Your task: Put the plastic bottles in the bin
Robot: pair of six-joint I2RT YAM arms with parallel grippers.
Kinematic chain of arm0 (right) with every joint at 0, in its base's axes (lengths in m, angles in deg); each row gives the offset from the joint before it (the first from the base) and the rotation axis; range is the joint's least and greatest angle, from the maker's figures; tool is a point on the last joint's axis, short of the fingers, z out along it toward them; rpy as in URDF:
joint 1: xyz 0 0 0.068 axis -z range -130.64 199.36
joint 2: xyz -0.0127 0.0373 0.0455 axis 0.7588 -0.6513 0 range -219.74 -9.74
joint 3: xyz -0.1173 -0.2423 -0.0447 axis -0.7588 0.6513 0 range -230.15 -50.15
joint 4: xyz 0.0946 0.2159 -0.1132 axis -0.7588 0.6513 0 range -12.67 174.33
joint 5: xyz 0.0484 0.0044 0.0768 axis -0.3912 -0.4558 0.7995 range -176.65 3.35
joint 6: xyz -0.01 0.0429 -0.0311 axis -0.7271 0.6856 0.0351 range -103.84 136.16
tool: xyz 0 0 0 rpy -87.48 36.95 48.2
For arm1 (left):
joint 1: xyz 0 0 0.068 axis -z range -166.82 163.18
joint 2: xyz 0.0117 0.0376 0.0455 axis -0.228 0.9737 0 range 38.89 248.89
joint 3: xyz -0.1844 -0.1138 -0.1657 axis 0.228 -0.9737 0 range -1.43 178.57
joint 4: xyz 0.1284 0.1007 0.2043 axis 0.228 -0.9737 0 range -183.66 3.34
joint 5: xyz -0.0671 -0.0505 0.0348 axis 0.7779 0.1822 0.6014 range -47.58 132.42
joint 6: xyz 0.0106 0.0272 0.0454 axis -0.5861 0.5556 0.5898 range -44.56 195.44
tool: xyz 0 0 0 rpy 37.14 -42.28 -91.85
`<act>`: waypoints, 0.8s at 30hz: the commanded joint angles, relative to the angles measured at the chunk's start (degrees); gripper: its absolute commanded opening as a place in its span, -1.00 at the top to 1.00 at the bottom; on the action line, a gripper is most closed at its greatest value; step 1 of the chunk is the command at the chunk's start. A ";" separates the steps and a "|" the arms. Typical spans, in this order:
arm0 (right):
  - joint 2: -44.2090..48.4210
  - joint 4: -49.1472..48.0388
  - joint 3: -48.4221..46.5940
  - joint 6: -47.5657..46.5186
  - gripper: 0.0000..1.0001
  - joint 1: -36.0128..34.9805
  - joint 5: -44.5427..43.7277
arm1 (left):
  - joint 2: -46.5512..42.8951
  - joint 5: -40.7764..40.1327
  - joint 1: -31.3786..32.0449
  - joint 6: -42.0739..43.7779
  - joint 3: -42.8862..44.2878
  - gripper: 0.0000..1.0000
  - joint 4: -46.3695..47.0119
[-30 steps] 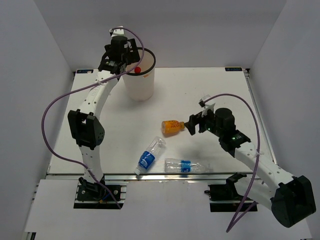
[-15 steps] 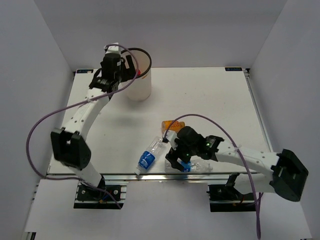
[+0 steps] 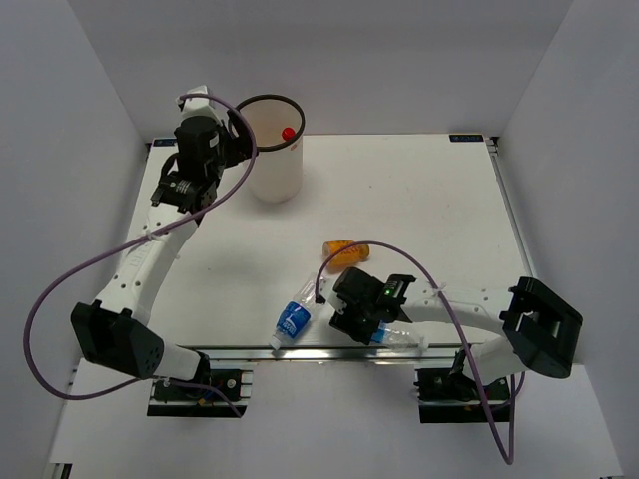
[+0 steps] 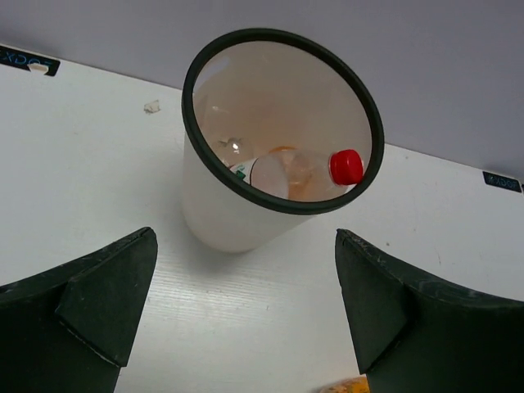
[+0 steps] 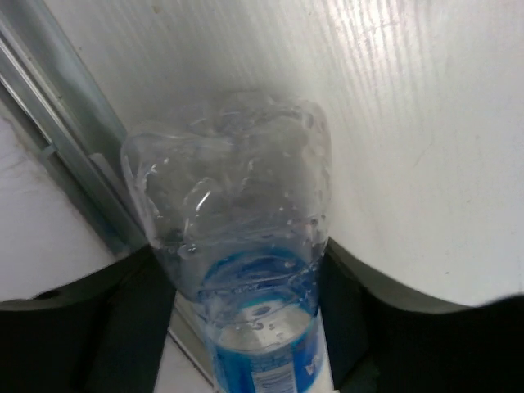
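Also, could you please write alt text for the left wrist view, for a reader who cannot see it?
A white bin with a black rim stands on a white table, holding a clear bottle with a red cap. Two dark fingers, wide apart and empty, frame the bottom corners.

both arms: left arm (image 3: 150,244) and right arm (image 3: 469,299) white links, black joints, purple cable (image 3: 33,311) each; green LED (image 3: 387,291) right wrist; claw fingers (image 4: 98,303) matte black

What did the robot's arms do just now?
The right gripper swung from beside the orange bottle to the near edge and now straddles a blue-label bottle. The left gripper, open, backed away leftward from above the bin. The bin, orange bottle and other blue-label bottle stayed put.
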 commanded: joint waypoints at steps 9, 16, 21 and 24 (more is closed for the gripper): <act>10.84 -13.94 -3.80 -3.98 0.49 2.74 -4.69 | -6.59 3.92 0.06 -0.87 -7.96 -0.96 3.94; 19.73 -43.61 -6.08 -2.85 0.38 12.57 -10.76 | -14.32 -0.89 -0.03 -5.17 -16.84 -0.96 3.07; 10.55 -62.20 -13.45 5.23 0.36 23.91 -4.18 | -17.06 -11.88 0.06 -9.74 -20.88 -0.96 -0.35; 0.36 -70.91 -23.11 6.39 0.35 25.07 1.97 | -17.23 -13.73 -0.03 -12.03 -22.46 -0.96 -1.58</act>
